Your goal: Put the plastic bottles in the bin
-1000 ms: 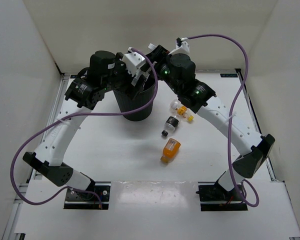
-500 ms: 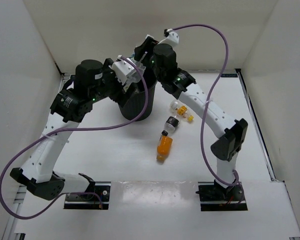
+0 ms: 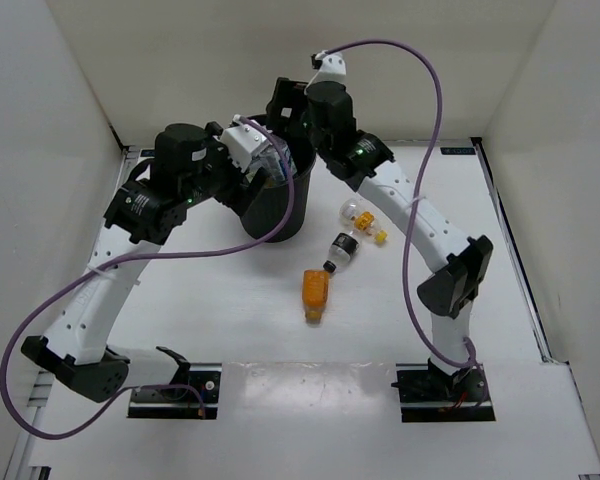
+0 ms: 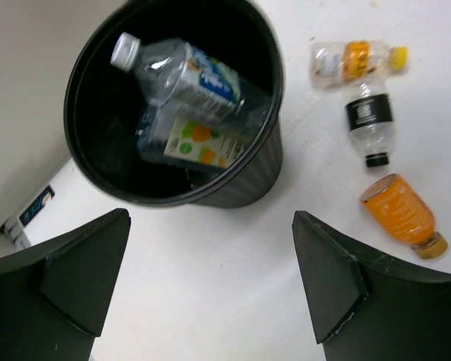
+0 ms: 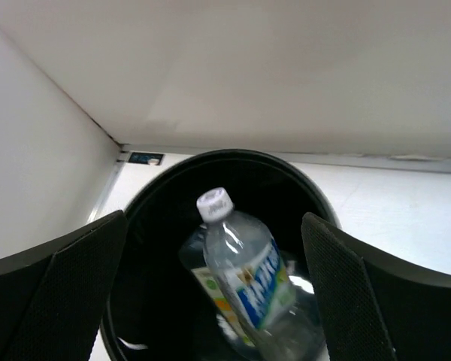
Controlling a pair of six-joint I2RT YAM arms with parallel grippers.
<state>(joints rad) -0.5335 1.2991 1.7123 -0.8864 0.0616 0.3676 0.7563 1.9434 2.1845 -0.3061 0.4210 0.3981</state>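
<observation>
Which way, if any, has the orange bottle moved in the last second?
Yes, the orange bottle slid left in the top view, judged against the unmoved black-capped bottle.

Bin: black, ribbed. Water bottle: clear, blue label, white cap. Fruit-print bottle: white label, orange/green print. Right of frame: orange bottle; black-cap bottle, black label; small bottle, clear w/ yellow cap.
</observation>
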